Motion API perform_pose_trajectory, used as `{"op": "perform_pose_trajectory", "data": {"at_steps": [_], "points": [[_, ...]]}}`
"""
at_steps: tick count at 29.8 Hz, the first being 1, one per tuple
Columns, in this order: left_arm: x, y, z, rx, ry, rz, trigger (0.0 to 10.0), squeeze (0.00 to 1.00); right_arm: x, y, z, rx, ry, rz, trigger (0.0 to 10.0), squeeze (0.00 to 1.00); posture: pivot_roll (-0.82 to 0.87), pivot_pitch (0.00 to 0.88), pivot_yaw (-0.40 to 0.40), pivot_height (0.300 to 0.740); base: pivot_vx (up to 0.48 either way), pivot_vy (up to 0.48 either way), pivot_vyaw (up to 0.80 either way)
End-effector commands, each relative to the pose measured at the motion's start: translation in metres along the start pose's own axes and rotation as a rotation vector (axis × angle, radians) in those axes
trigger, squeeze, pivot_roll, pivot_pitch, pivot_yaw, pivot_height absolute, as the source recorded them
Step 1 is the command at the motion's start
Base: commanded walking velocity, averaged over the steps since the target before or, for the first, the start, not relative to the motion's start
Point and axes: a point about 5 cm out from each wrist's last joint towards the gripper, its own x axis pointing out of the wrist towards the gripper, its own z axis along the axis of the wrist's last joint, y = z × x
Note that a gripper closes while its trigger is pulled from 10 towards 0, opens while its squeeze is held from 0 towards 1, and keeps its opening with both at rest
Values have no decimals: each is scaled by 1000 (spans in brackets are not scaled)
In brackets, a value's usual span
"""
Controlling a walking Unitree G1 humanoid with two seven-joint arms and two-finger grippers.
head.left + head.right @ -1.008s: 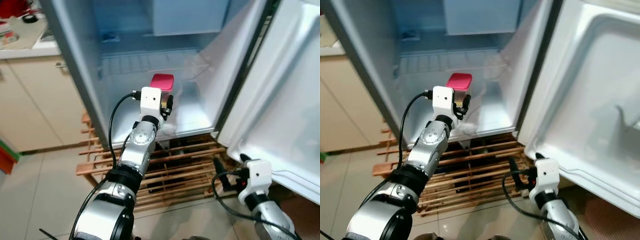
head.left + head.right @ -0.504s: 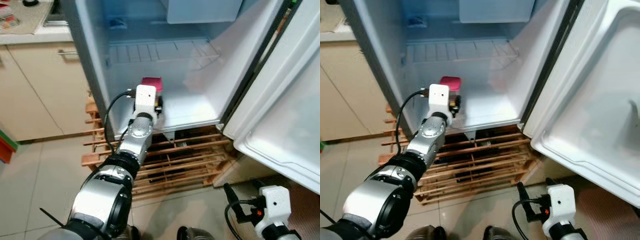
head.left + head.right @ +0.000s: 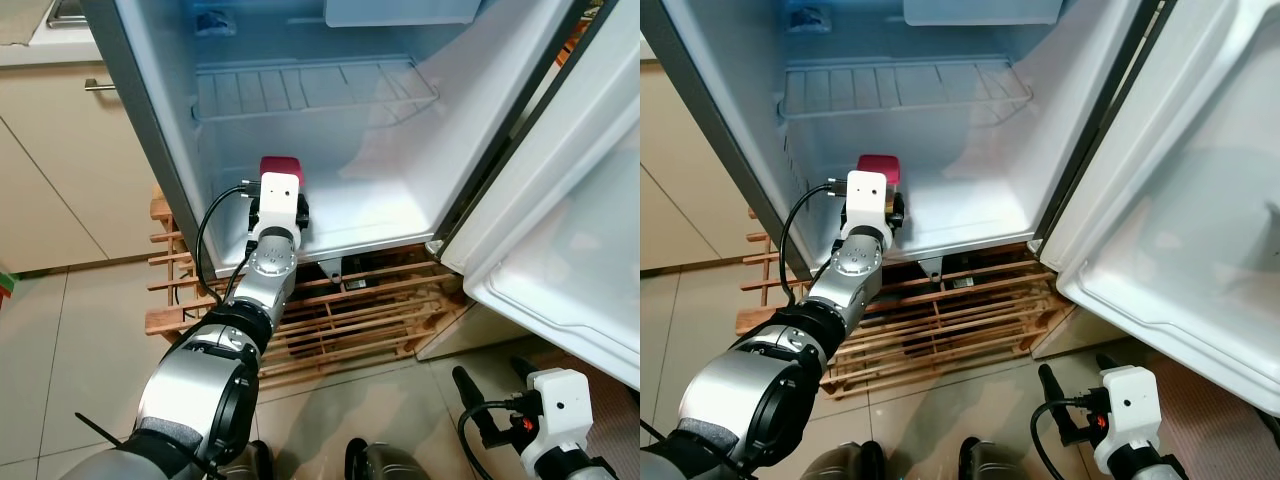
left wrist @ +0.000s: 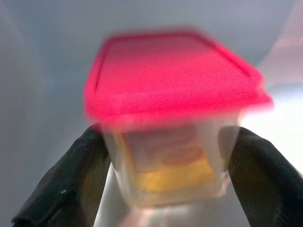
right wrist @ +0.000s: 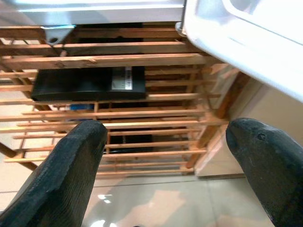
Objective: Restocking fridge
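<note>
One container (image 3: 281, 166), clear-walled with a red lid, is carried by the left pincer (image 3: 281, 206) at the front left of the fridge floor (image 3: 380, 215), below the wire shelf (image 3: 310, 90); from the head views it cannot be told whether its base is touching the floor or hanging just above it. The fridge door (image 3: 560, 240) is swung wide on the robot's right, and a wooden slatted rack (image 3: 340, 320) is seen under the cabinet. The right pincer (image 3: 1070, 405) is held low near the tiled floor, well apart from the work. In the left wrist view the container (image 4: 173, 118) is seen clamped between the two black fingers (image 4: 66, 184), one on each side wall, with yellow contents inside; the picture is blurred. In the right wrist view the right pincer's fingers (image 5: 71, 165) are spread wide with nothing between them, over the rack. The step is judged to be the setting down: the container should be kept level, lowered until its base is fully seated, and only then released, with the fingers drawn straight back so the walls are not dragged.
</note>
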Motion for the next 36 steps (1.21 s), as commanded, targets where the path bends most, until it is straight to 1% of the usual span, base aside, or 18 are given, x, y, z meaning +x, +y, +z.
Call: {"op": "perform_pose_trajectory", "data": {"at_steps": [1, 5, 9, 13, 16, 17, 19, 20, 21, 24, 28, 30, 31, 32, 33, 36], "points": [[-3, 0, -14, -5, 66, 6, 10000, 1000, -1, -3, -1, 26, 15, 21, 10000, 0, -166, 180, -68, 740, 0, 0, 0], [-5, -1, -19, -9, 96, 7, 10000, 1000, 2, -5, 2, 11, 5, 29, 10000, 0, -168, 173, -74, 740, 0, 0, 0], [-7, -6, -25, -6, 131, -7, 10000, 1000, 5, -8, 4, -2, -1, 33, 10000, 0, -169, 169, -73, 740, 0, 0, 0], [-7, -9, -24, -18, 134, -14, 10000, 1000, 7, -10, 3, -1, 0, 35, 10000, 0, -169, 167, -72, 740, 0, 0, 0], [-8, -13, -22, -41, 134, -26, 10000, 1000, 9, -10, 1, -8, 1, 42, 10000, 0, -161, 164, -68, 740, 0, 0, 0], [-8, -17, -20, -43, 125, -36, 10000, 0, 11, -9, 0, -8, 1, 45, 10000, 0, -154, 163, -68, 740, 0, 0, 0], [-8, -18, -20, -44, 123, -36, 10000, 0, 12, -9, -1, -8, 1, 45, 10000, 0, -153, 163, -68, 740, 0, 0, 0], [-9, -20, -20, -68, 124, -41, 10000, 0, 13, -8, -1, -8, -2, 47, 10000, 0, -152, 159, -67, 740, 0, 0, 0], [-9, -22, -18, -76, 120, -46, 10000, 0, 14, -8, -1, -5, -5, 54, 10000, 0, -150, 159, -68, 740, 0, 0, 0], [-10, -27, -16, -81, 107, -56, 10000, 0, 13, -6, 0, 0, -12, 74, 10000, 0, -149, 158, -70, 740, 0, 0, 0], [-10, -28, -13, -91, 97, -58, 10000, 0, 14, -4, 1, 9, -19, 107, 10000, 0, -153, 159, -71, 740, 0, 0, 0], [-8, -28, -7, -77, 60, -51, 10000, 0, 15, -4, 1, 6, -28, 144, 10000, 0, -156, 161, -78, 740, 0, 0, 0], [-8, -28, -7, -77, 60, -51, 10000, 0, 15, -4, 1, 6, -28, 144, 10000, 0, -156, 161, -78, 740, 0, 0, 0], [-8, -29, 0, -56, 17, -48, 10000, 0, 14, -3, 1, -4, -26, 170, 10000, 0, -157, 163, -82, 740, 0, 0, 0], [-7, -30, 3, -56, -1, -44, 10000, 0, 14, -2, 1, -8, -27, 182, 10000, 0, -157, 165, -84, 740, 0, 0, 0], [-7, -30, 7, -51, -22, -38, 10000, 0, 13, -2, 2, -12, -26, 197, 10000, 0, -156, 166, -88, 740, 0, 0, 0]]}}
